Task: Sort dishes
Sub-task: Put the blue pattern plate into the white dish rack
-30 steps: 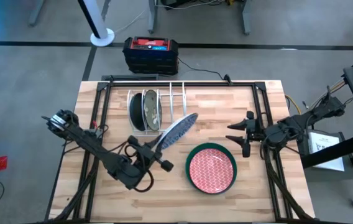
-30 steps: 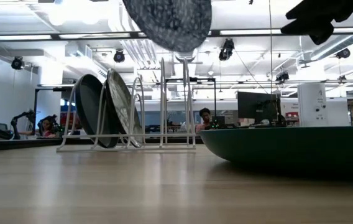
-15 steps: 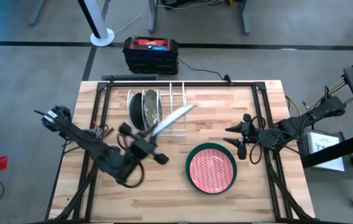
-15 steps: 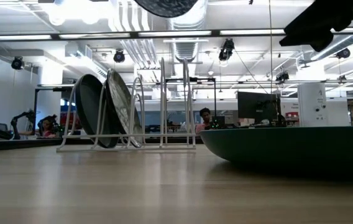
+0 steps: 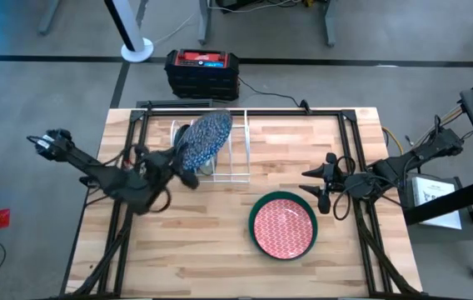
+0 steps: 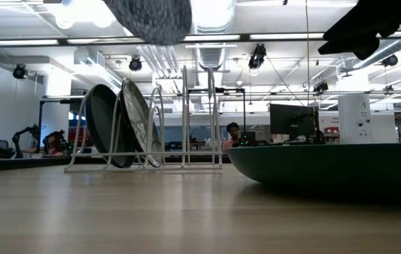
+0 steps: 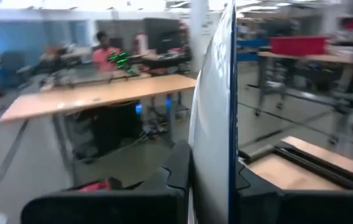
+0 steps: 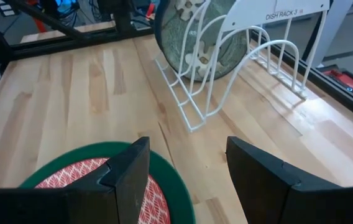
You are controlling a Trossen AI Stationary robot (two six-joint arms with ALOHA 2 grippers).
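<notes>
My left gripper [image 5: 180, 167] is shut on a blue-and-white speckled plate [image 5: 206, 137], which hangs over the white wire rack [image 5: 238, 157]; its lower edge shows at the top of the low view [image 6: 151, 17]. In the rack's left slots a dark teal plate [image 6: 102, 127] and an olive mottled plate [image 6: 138, 116] stand on edge. A red-and-white plate with a dark green rim [image 5: 283, 227] lies flat on the table. To its right, my right gripper [image 5: 324, 188] hovers open, with nothing between its fingers [image 8: 127, 177]. My left gripper pinches the speckled plate's rim [image 7: 214, 168] between its two fingers, one finger [image 7: 179, 171] on each face. The fingers come level from the table's left side. The plate stands out beyond them on edge, tilted, lifted clear above the rack.
Black frame rails [image 5: 132, 142] run along the table's left, right and far sides. A black-and-red box [image 5: 203, 71] sits on the floor beyond the far edge. The rack's right slots [image 8: 276, 56] hold nothing. Bare wood lies along the near edge.
My left gripper has risen and gone toward the table's far-left, carrying the speckled plate from in front of the rack to above its left part. The plate has turned, so its face now shows from above. My right arm has dipped slightly, its wrist turning a little.
</notes>
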